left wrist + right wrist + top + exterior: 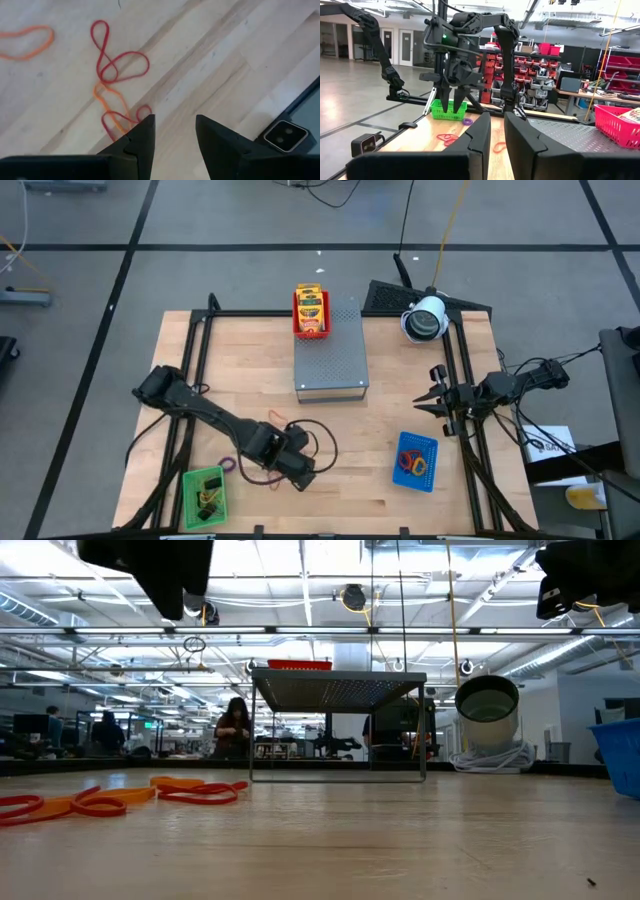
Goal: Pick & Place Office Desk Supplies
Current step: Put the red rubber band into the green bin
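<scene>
Nearest to you, along the front edge of the table, you've got the green mesh tray at the left corner with some small dark bits and yellow inside – too small to say what they are. A purple rubber band lies just beside the tray's far right corner.

Right next to that, your left gripper hangs above the wood with its fingers apart and nothing between them. Under it is a tangle of rubber bands: a red loop twisted into a figure-eight, an orange loop touching it, and another orange band lying apart from them. The low view shows them flat on the tabletop.

Over on the front right sits the blue mesh tray with a few orange and red loops in it.

Your right gripper hovers at the right edge of the table, beyond the blue tray – its fingers are nearly together with just a narrow gap, holding nothing.

Mid-table is the grey perforated box. The red mesh tray sits on top of its far left corner, with yellow-and-green crayon packets inside.

Farthest back on the right there's a white cylinder-shaped thing near the table's corner.
</scene>
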Available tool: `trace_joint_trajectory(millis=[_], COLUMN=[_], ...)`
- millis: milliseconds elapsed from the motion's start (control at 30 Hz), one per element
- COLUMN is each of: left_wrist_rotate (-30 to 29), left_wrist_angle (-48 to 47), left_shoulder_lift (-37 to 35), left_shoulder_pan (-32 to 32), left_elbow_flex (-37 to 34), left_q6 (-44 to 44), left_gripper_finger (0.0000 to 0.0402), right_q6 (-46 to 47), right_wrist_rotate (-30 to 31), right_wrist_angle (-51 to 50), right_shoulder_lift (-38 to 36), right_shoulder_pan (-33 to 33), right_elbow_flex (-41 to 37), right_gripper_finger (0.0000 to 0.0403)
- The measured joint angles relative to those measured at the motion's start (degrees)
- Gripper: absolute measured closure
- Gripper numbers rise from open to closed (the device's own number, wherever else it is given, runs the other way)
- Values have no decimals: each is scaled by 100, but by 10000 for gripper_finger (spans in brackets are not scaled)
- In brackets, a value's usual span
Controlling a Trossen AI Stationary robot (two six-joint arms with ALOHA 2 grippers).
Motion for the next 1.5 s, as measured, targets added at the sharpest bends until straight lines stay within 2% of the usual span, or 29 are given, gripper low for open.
trace_joint_trajectory(millis=[233,433,567,733,900,1267,1500], left_wrist_rotate=[19,375,579,542,486,333,165], left_wrist_angle=[-266,-242,-241,-237,-237,-147,-146], left_shoulder_lift=[-3,-4,-4,-4,-3,448,584], left_shoulder_pan=[-281,-581,-759,-916,-995,-1003,-925], left_elbow_flex=[-186,-438,-574,-595,-597,-597,-597], left_q6=[-73,-25,-341,-824,-846,-981,-1054], left_gripper_finger=[254,254,254,254,251,157,138], right_q6=[0,-1,0,0,-1,0,-2], right_wrist_rotate=[0,0,0,0,0,0,0], right_wrist_angle=[2,2,2,2,2,1,1], right_shoulder_lift=[0,-2,-2,0,-1,-2,-2], right_shoulder_pan=[0,-2,-2,0,-2,-2,-1], right_elbow_flex=[0,0,0,0,0,0,0], right_gripper_finger=[358,358,358,358,358,358,358])
